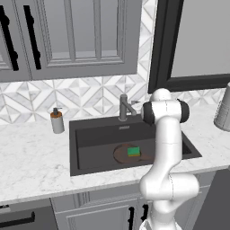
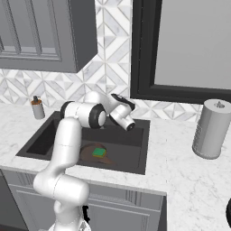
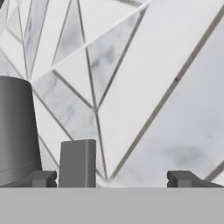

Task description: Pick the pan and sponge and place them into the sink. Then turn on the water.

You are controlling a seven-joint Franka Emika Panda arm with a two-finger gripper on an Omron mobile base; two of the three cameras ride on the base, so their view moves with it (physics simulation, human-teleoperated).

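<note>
Fingertips (image 3: 43, 178) sit far apart at the bottom of the hand view, w/ the faucet's grey lever between them. Gripper (image 3: 111, 179) is wide open, up close to the tiled wall (image 3: 144, 87). Faucet (image 1: 125, 108) stands at the sink's back edge; its grey post and lever show right by the left fingertip.

Sink (image 1: 94, 134) is a black box shape, long side running left to right along the counter (image 1: 31, 157). Pan (image 1: 122, 153) lies flat on the sink floor, handle (image 1: 146, 157) pointing right, toward the arm. Sponge (image 1: 133, 151) lies in the pan, green side up.

Soap bottle (image 1: 56, 120) stands left of the sink. Grey canister (image 2: 210, 129) stands on the right. Can't see any words or labels.
</note>
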